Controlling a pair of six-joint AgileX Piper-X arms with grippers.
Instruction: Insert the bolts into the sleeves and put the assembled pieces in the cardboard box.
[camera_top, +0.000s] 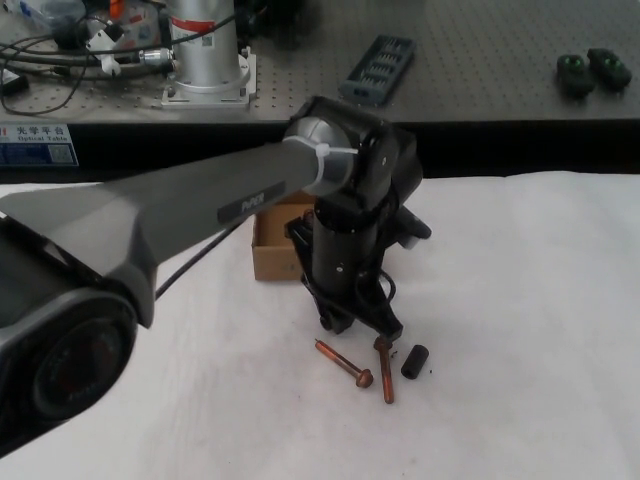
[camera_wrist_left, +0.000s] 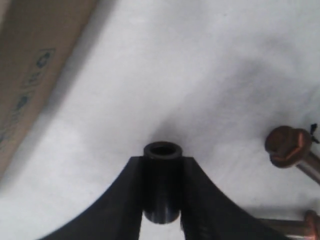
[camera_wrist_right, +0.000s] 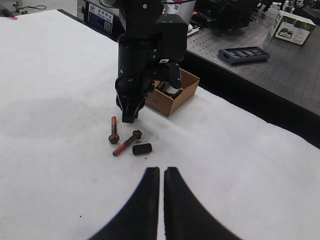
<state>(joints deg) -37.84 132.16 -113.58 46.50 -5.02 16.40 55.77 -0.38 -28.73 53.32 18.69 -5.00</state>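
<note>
While the left hand grips a sleeve, a bolt lies near

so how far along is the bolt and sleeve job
Early. No bolt on the cloth is in a sleeve yet, and the cardboard box's contents are unclear. In hand: the left jaws are shut on one sleeve. Left: two bolts and another sleeve lie loose; the right jaws are shut on nothing.

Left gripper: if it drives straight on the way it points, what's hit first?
Probably the white cloth: the left gripper, shut on a black sleeve, points down at bare cloth, bolts off to one side. Gap to it unclear.
</note>
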